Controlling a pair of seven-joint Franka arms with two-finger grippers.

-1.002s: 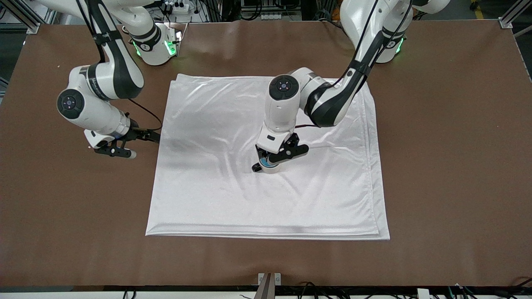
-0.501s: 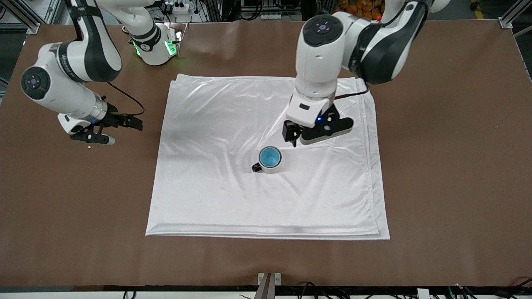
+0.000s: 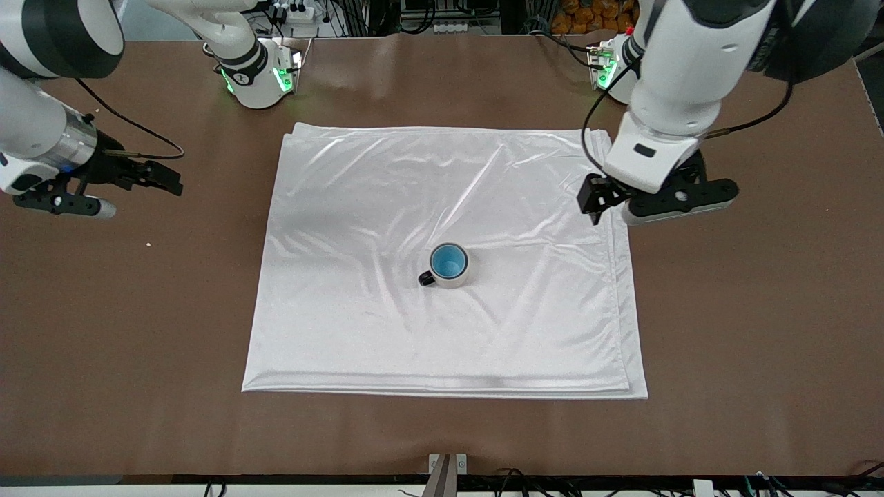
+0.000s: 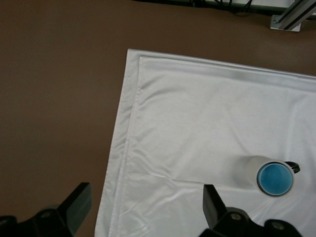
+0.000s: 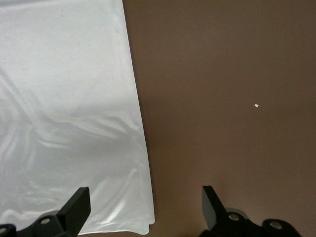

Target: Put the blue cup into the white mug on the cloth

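A brown table carries the folded white cloth, with cables and aluminium framing along the edge where the arm bases stand. The right gripper hangs spread and empty over bare table at the right arm's end; the left gripper hangs spread and empty over the cloth's edge toward the left arm's end. Mid-cloth, the mug stands upright with the cup nested inside it.

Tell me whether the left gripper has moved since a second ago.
Yes. The left gripper, open and empty, has lifted off the white mug and swung toward the left arm's end, now over the cloth's edge.
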